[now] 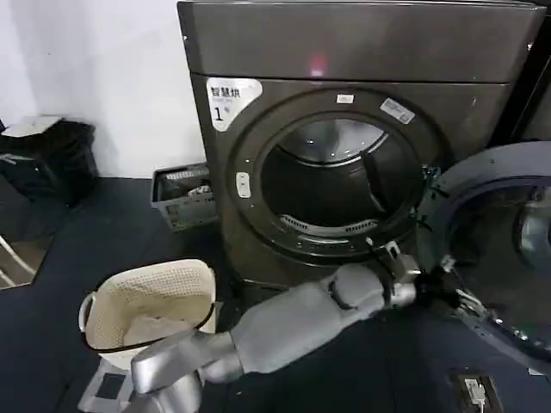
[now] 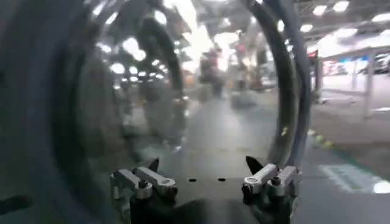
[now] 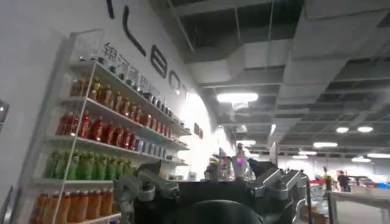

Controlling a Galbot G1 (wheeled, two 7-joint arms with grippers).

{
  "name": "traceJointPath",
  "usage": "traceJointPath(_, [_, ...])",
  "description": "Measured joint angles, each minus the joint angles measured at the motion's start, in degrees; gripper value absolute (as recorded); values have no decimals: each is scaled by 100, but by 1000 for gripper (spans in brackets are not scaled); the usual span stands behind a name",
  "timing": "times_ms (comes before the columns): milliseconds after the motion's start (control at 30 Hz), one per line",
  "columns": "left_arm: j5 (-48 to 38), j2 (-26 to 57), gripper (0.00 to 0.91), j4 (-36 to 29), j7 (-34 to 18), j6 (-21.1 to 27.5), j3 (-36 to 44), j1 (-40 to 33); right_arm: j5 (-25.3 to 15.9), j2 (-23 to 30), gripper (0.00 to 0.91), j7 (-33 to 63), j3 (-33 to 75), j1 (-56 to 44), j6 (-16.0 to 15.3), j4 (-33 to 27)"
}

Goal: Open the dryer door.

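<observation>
On the far left of the head view, a black bag (image 1: pixel 47 155) sits by the white wall (image 1: pixel 103 77). Near it, low on the dark floor (image 1: pixel 69 249), stands a cream laundry basket (image 1: pixel 155 305) with a woven look and a dark band around its top. It holds something pale. A small grey crate (image 1: pixel 182 196) sits just beside the left side of the dryer (image 1: pixel 362 112).

The dryer is big, dark and shiny like metal. It has a white label (image 1: pixel 231 99) with a "1" and a small pink light (image 1: pixel 318 65). Its round hole is open, and you can see the silver drum (image 1: pixel 331 172) inside.

The left arm (image 1: pixel 293 323) is smooth and grey. It reaches across the front of the dryer to the right. The left hand (image 1: pixel 443 280) is at the inner edge of the dryer door (image 1: pixel 499 258). In the left wrist view, its two fingers (image 2: pixel 149 179) are spread apart, with nothing between them, right up close to the door's curved dark glass.

The dryer door is swung wide open on the right. It is round, with a grey-blue inner face and dark glass in the middle.

In the right wrist view, the right hand (image 3: pixel 216 182) points up toward a ceiling (image 3: pixel 292 61) with lights. Its fingers are apart and hold nothing. A shelf of coloured bottles (image 3: pixel 103 128) is next to it.
</observation>
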Motion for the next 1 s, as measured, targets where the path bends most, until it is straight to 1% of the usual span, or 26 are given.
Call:
traceJointPath(133, [28, -1, 907, 293, -17, -169, 11, 9, 3, 29, 907, -20, 31, -34, 26, 10])
traceJointPath(267, [56, 1, 907, 408, -41, -303, 42, 31, 4, 55, 907, -65, 27, -41, 57, 12])
traceJointPath(567, [21, 1, 907, 385, -6, -839, 45, 100, 2, 0, 907, -71, -50, 30, 62, -25])
traceJointPath(733, [-106, 0, 907, 222, -28, -970, 17, 169, -7, -49, 907, -76, -108, 44, 101, -38])
traceJointPath(833, [-178, 1, 907, 151, -67, -1262, 10, 222, -9, -67, 907, -88, -115, 44, 101, -55])
traceJointPath(933, [-420, 1, 907, 22, -144, -1665, -54, 323, -9, -97, 907, -104, -136, 44, 105, -70])
traceJointPath(1000, [-464, 1, 907, -76, -203, -1931, -88, 368, -7, -141, 907, -34, -128, 55, 163, -93])
